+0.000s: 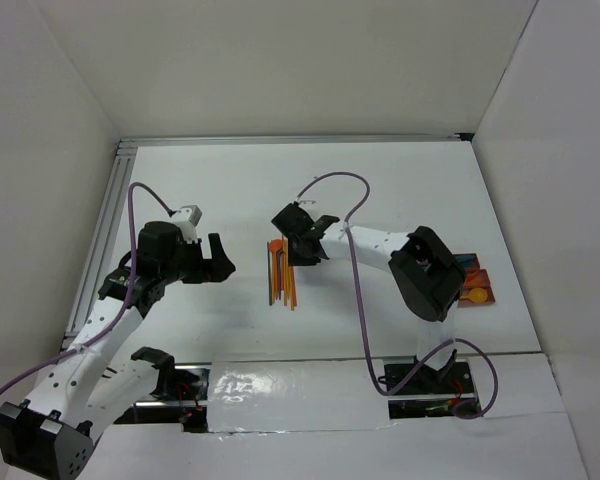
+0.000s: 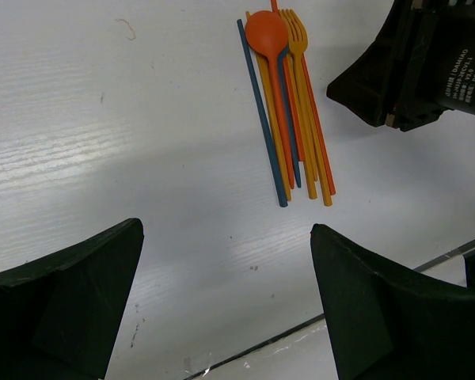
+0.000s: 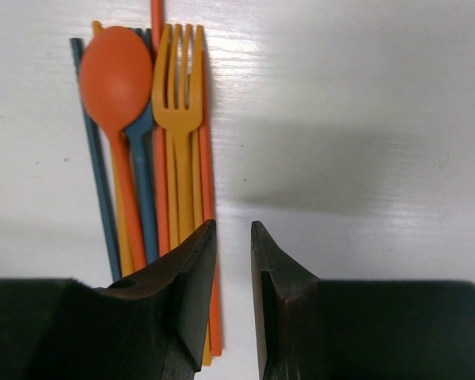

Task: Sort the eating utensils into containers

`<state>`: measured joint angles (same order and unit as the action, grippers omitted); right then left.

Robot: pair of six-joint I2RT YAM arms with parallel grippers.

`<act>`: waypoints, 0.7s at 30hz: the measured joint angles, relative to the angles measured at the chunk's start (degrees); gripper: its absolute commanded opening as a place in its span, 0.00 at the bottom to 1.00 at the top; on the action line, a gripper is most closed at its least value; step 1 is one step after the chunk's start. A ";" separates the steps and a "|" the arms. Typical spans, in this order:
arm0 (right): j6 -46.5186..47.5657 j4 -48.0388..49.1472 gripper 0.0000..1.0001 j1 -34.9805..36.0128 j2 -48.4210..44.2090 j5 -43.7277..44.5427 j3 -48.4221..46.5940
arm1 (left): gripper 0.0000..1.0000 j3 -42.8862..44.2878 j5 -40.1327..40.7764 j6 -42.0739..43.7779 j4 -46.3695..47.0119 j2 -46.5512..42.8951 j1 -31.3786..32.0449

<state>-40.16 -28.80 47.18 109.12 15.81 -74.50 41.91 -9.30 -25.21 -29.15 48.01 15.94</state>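
The eating utensils lie in one tight bundle on the white table: an orange spoon, a yellow fork, blue sticks and orange sticks. My right gripper hovers over the bundle's right edge, jaws a narrow gap apart and holding nothing. One orange stick lies on the table just beneath its left finger. My left gripper is wide open and empty, left of the bundle. A reddish-brown container sits at the far right, partly hidden behind the right arm.
White walls close in the table on three sides. A metal rail runs along the left edge. A glossy taped strip crosses the near edge between the arm bases. Purple cables loop over both arms.
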 measured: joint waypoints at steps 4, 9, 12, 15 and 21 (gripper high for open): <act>0.24 0.33 0.32 0.46 -1.81 -0.04 0.15 | 1.00 0.00 -0.04 0.00 0.02 0.00 0.02; 0.63 0.72 0.32 1.33 -2.27 -0.33 1.01 | 1.00 0.00 -0.20 0.04 0.02 0.00 0.00; 0.85 0.79 0.32 1.46 -2.27 -0.42 1.29 | 1.00 0.00 -0.31 0.22 0.02 0.00 0.02; 0.90 0.90 0.32 1.55 -2.19 -0.44 2.08 | 1.00 0.00 -0.46 0.85 0.02 0.00 0.02; 1.31 1.40 0.31 1.97 -1.92 -1.53 3.56 | 1.00 0.00 -0.52 1.07 0.02 0.00 0.00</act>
<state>-38.85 -27.40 49.15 107.20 14.28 -70.94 41.91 -9.82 -24.14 -29.12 48.01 15.94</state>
